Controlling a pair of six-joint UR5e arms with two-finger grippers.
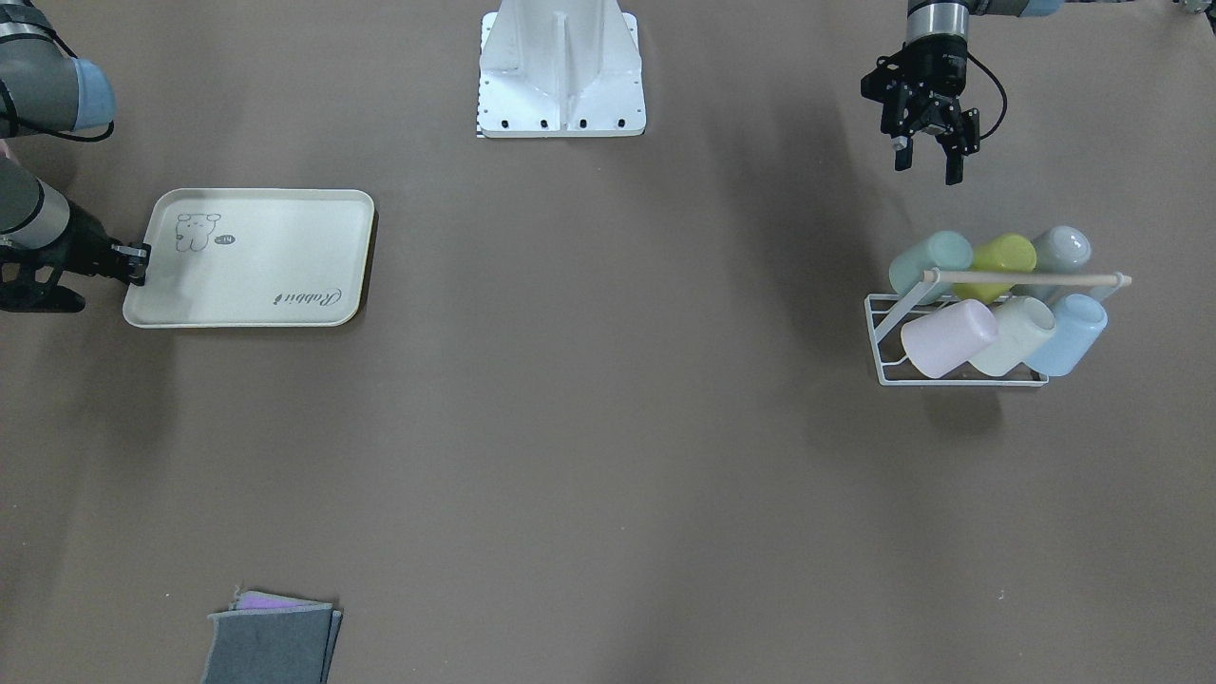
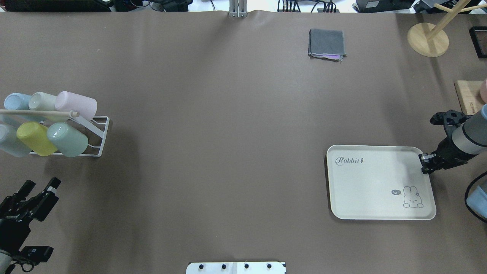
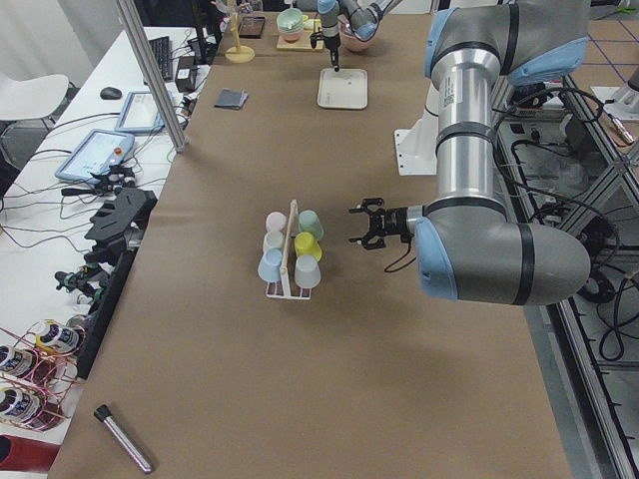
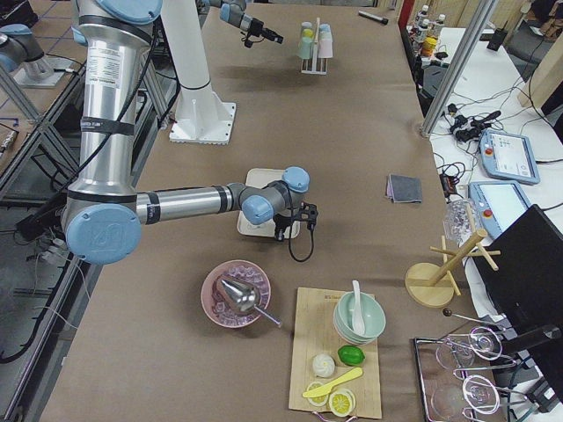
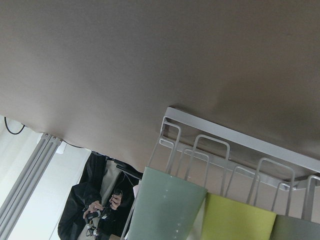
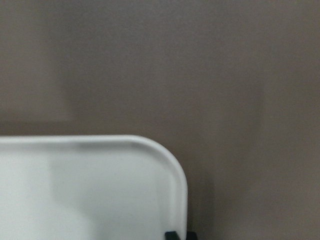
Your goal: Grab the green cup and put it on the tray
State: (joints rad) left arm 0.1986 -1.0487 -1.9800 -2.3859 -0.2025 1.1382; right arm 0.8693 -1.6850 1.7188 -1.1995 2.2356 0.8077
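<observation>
The green cup is a mint tumbler lying tilted in a white wire rack, beside a yellow-green cup. My left gripper hovers open and empty between the rack and the robot's base, apart from the cups. The cream tray lies flat at the other end of the table. My right gripper is shut on the tray's short rim, which sits between its fingertips in the right wrist view.
The rack also holds pink, cream, blue and grey cups under a wooden bar. A folded grey cloth lies far across the table. A wooden stand and board sit near the right arm.
</observation>
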